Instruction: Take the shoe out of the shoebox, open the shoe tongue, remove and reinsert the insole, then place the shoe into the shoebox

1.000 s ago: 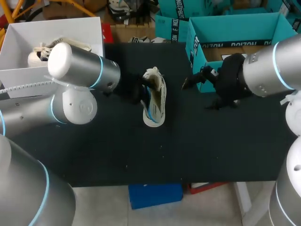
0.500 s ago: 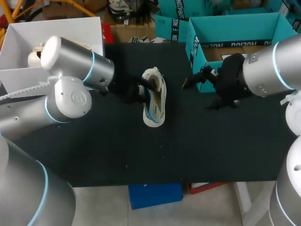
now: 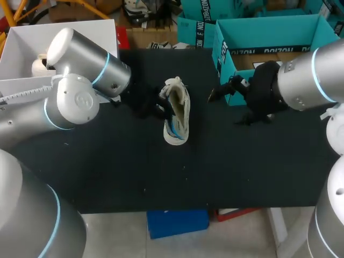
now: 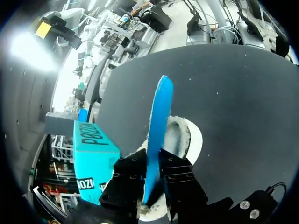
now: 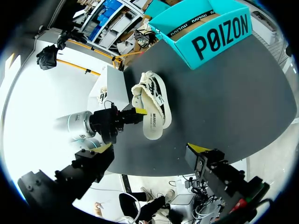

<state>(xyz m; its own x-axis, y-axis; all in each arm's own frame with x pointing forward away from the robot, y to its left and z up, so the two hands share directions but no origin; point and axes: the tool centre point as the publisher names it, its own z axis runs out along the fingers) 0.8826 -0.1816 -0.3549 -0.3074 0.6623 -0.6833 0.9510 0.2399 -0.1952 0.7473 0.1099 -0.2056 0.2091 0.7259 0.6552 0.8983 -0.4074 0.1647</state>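
My left gripper [image 4: 153, 164] is clamped on the blue insole [image 4: 158, 116], one finger pressed to each face. The insole stands on edge, its lower end down inside the white shoe [image 3: 177, 117]. The shoe lies near the middle of the black table [image 3: 242, 161], outside the teal shoebox [image 3: 269, 27], which sits open at the table's far right. My right gripper [image 5: 152, 148] hangs over the table near the shoebox's corner, apart from the shoe, its fingers spread wide with nothing between them
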